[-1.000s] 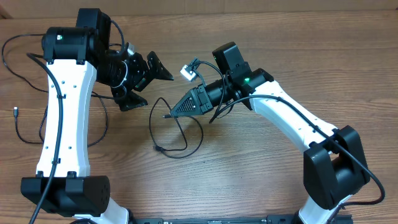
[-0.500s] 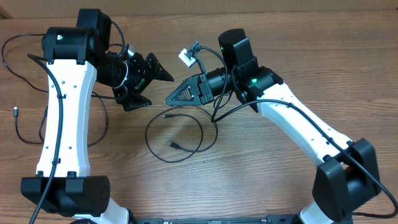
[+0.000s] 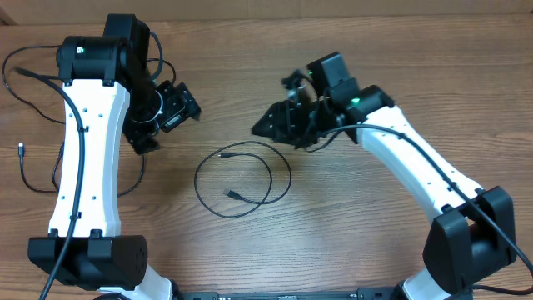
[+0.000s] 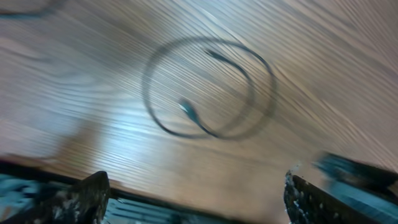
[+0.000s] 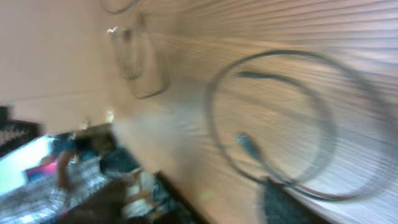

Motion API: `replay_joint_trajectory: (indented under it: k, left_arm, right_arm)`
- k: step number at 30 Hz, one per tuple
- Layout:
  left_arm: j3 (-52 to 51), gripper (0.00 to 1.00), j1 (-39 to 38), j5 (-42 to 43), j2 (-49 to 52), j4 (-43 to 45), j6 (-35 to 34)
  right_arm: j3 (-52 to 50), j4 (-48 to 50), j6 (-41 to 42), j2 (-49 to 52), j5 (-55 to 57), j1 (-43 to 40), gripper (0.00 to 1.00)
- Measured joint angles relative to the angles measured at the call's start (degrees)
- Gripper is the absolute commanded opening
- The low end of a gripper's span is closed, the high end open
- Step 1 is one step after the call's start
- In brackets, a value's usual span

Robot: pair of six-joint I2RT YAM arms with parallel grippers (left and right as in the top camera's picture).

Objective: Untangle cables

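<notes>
Nearest the bases, centre of the wooden surface [image 3: 350, 217]: coiled cable [image 3: 232, 195], lying flat in a loose double ring, free of both grippers, and both plug ends [image 3: 225, 155] sit inside the ring. Both wrist views show the same ring on bare wood, motion-blurred. Left of it, second cable [image 3: 19, 151]: metal-tipped plug close to the surface's left edge, cord curving toward the bases and then running under the left arm [image 3: 83, 150]; well apart from the coil. Next out, left gripper [image 4: 196, 182]: jaws spread wide, one finger in each lower corner of its wrist view, nothing between them, held above the surface beyond the coil's left side. Right gripper [image 3: 265, 127]: hangs beyond the coil's right side, tip pointing left, off the cable. Overhead shows it only as a dark wedge and its wrist view is smeared, but its jaws are partly open. Farthest, top-left corner: more thin black cord [image 3: 17, 72] looping by the left arm's wrist; cannot tell whether it is a third cable or arm wiring.
</notes>
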Motion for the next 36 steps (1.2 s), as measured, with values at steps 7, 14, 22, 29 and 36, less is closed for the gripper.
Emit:
replay_joint_trajectory:
  k: [7,14,22,29,36]
  left_arm:
    - [-7.72,0.99,0.00,-4.61,0.02,0.90,3.34]
    - [-14.05,0.97,-0.02,-2.78,-0.24,1.44,8.22]
    - [-21.49,1.00,-3.50,-2.93,-15.91,7.65,9.05]
    - [-35.12,1.00,-5.64,-3.80,-27.58,18.16,7.80]
    - [-45.22,0.83,-6.16,-4.59,-18.18,27.87,4.85]
  right_arm:
    - [0.00,-6.99,0.13,0.00,9.90,-6.93,1.00]
    - [0.00,-7.69,0.13,0.00,16.44,-9.62,1.00]
    - [0.00,-7.61,0.13,0.00,18.27,-9.60,1.00]
    - [0.00,-7.54,0.13,0.00,18.45,-9.60,1.00]
    - [0.00,-7.58,0.11,0.00,18.49,-9.60,1.00]
